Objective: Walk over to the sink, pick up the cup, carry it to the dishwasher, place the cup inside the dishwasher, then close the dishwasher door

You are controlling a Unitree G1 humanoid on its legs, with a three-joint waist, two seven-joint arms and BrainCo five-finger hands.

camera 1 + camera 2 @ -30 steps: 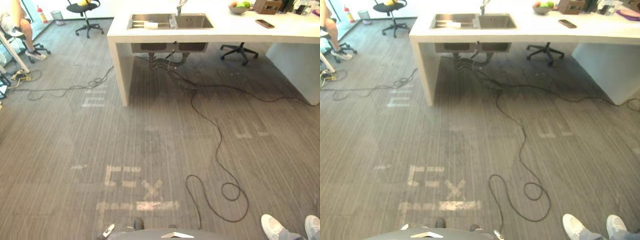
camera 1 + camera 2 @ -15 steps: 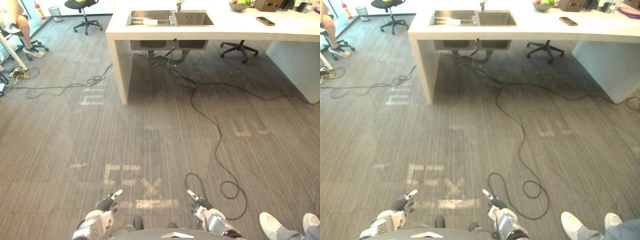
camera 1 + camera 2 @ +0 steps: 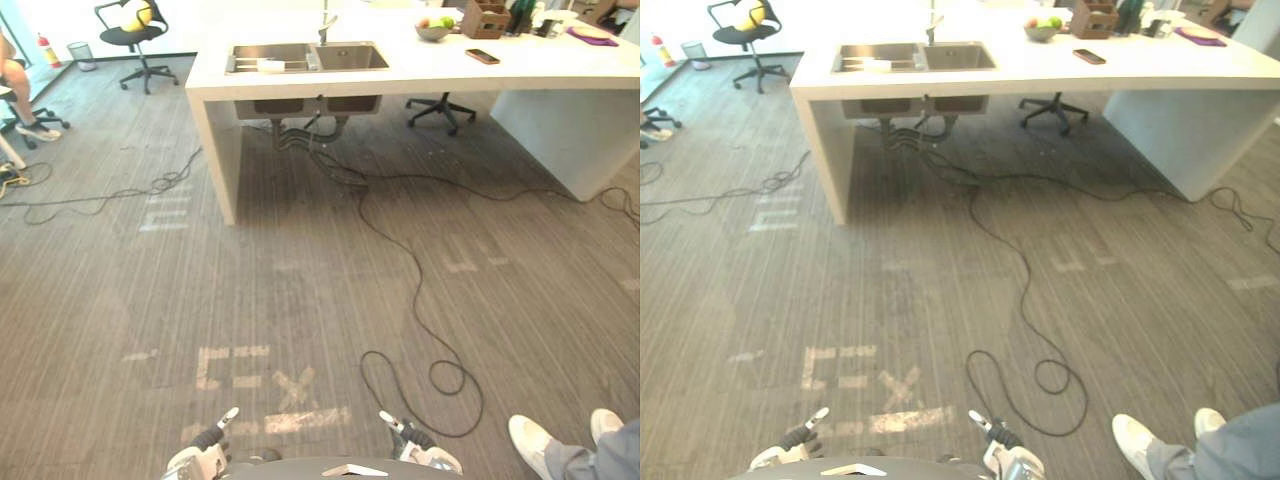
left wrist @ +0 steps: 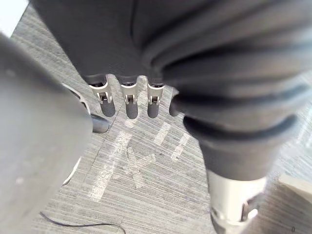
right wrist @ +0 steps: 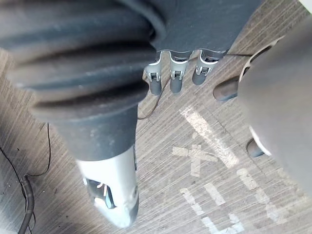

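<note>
Office chair [image 3: 130,35] is shown at far left, beyond the counter [image 3: 420,72]. The left hand [image 3: 200,458] is held low over the carpet, its fingers [image 4: 129,97] straight and empty. The sink [image 3: 345,57] is set into the counter's left end. The white cup [image 3: 270,65] is seen in its left basin, well apart from both hands. The right hand [image 3: 425,458] is likewise held low, fingers [image 5: 175,78] extended, nothing grasped. A fruit bowl [image 3: 433,30] and a phone [image 3: 482,57] are placed right of the sink, the phone nearer the front edge.

Bright daylight, glare on counter [image 3: 420,70] (far side) — shadow beneath
</note>
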